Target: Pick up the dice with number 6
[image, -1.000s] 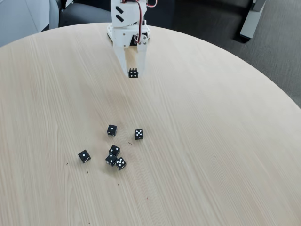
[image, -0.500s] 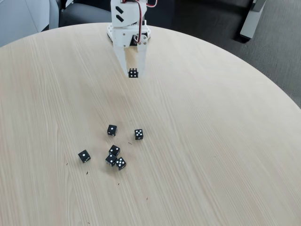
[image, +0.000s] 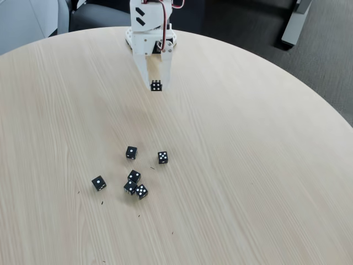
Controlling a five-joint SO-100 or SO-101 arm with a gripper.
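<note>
1. The dice with number 6 point(image: 156, 85) sits at the far side of the round table point(image: 265, 165), pinched at the tips of my gripper point(image: 156, 85), six white pips facing the fixed view.
2. My gripper is clenched on it, one white finger on its left face and one on its right. I judge it lifted clear of the wood, though the view does not settle that.
3. It looks like a small, hard, light cube with smooth faces (slippery, I'd guess), so I judge that a flat, square pinch on two opposite faces is the right hold; a corner grip would let it twist out.
4. No container is on the table.
5. Well apart, nearer the camera, lie the other black dice: a left die point(image: 99, 183) alone showing one pip, a pair side by side, die point(image: 131, 152) and die point(image: 162, 157), and a tight cluster of three point(image: 135, 185) touching or nearly so.
</note>
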